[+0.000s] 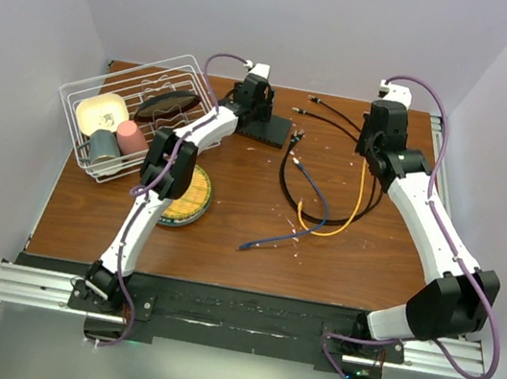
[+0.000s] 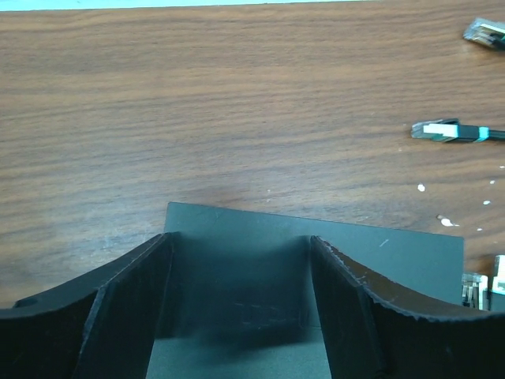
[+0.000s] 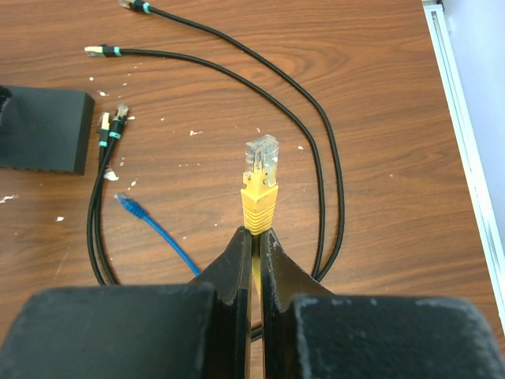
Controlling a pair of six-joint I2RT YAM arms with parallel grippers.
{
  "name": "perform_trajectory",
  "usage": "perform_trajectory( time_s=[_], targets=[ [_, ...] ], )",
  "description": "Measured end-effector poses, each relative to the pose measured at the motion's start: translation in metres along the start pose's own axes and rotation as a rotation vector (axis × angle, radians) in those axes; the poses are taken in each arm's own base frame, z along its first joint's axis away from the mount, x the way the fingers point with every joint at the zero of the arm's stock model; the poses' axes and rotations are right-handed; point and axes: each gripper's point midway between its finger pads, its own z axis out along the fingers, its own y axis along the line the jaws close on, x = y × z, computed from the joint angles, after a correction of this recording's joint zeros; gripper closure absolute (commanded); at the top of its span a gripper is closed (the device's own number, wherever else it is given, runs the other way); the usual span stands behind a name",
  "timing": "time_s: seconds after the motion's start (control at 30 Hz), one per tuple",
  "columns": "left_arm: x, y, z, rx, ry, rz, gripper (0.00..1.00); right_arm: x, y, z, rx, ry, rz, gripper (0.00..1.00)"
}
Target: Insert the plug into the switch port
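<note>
Right hand [image 3: 254,235] is clamped on the yellow boot [image 3: 259,201] just behind the plug [image 3: 261,151], which pokes straight out ahead. The switch [image 3: 43,128] lies on the surface [image 3: 394,79] ahead-left of it, well apart, with the left hand [image 2: 241,241] spread open over it.

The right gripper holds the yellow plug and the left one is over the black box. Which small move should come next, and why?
Most likely, move the right gripper left, toward the black box. It is shut on the yellow plug, whose clear tip lies well apart from the box. The open left gripper stands over the box, seemingly ready to steady it.
</note>
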Motion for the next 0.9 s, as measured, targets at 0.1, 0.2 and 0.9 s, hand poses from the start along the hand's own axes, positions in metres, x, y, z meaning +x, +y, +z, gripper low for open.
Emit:
perform_trajectory(
  time_s=[0.1,0.2,0.9],
  targets=[
    [0.001,-0.005,0.0,0.023,0.004,-0.018,0.29,0.001,0.0,-0.004,-0.011,-0.004,0.003,1.0],
    [0.001,-0.008,0.001,0.041,0.001,-0.033,0.33,0.001,0.0,-0.008,-0.023,-0.007,0.006,1.0],
    [0.009,-0.006,-0.012,-0.031,-0.004,0.009,0.18,0.01,0.005,-0.009,-0.062,0.013,0.001,1.0]
  ],
)
